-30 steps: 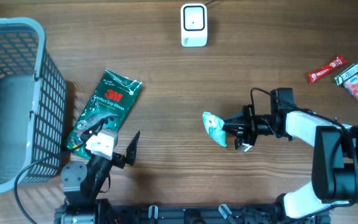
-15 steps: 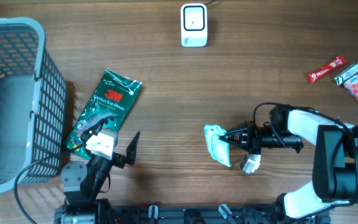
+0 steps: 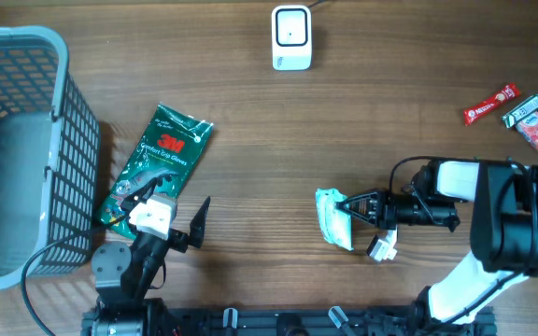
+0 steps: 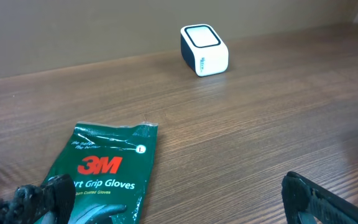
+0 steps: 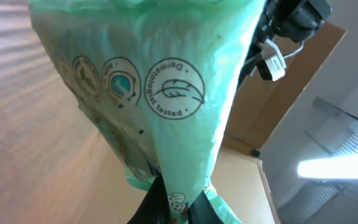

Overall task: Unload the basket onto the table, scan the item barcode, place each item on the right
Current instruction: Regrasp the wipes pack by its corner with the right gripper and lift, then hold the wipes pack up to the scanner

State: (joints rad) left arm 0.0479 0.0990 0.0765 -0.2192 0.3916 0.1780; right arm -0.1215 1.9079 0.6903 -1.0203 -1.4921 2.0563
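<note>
- The bench (image 3: 250,121) is carrying everything, and the move ahead is turning on one line across it: from the held item up to the scanner.
- The basket (image 3: 17,34) is sitting at the 9 o'clock edge, well apart from that line.
- The right arm (image 3: 502,233) is reaching in from 3 o'clock and is much the nearer arm to the item.
- The gloves pack (image 3: 162,154) is lying flat just beside the basket, with the left tool (image 3: 177,221) standing wide and gripping nothing at its 6 o'clock end.
- The scanner (image 3: 290,37) is resting at the 12 o'clock edge, face up, lying between 11 and 12 o'clock from the item and well apart from it.
- The green pouch (image 3: 334,222) is hanging in the right tool (image 3: 351,207), its long axis running roughly from 11 to 5 o'clock in the overhead view.
- The right tool is pinching narrowly on one edge of the pouch; its wrist view is showing round printed seals, but no barcode that I can tell.
- By my judgement, the pouch is needing carrying toward 12 o'clock, with the coded face turning to the scanner.
</note>
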